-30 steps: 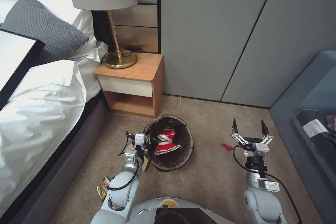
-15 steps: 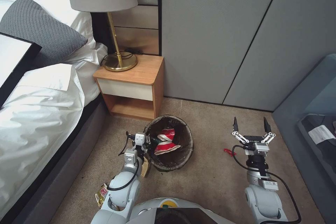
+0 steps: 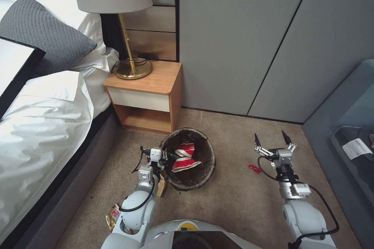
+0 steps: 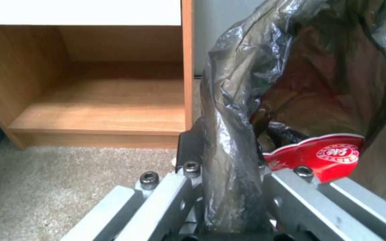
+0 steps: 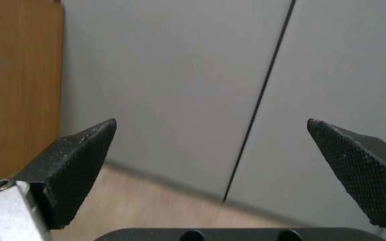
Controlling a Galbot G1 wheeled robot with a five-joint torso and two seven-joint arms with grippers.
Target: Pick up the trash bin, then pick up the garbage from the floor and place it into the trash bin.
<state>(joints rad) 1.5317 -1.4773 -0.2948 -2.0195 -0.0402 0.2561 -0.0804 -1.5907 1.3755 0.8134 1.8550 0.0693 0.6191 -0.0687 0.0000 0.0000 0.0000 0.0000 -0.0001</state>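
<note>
Trash bin is sitting on the carpet, its bagged rim being pinched by the left gripper, crushed red-and-white cups inside just beyond it. Right gripper is hanging spread wide, holding nothing, a red scrap lying just beside it.

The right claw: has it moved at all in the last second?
Yes. The right gripper, open, has swung toward the red scrap on the carpet and the trash bin, away from the grey sofa.

Grey panelled wall; beige carpet; wooden nightstand; white-sheeted bed.
</note>
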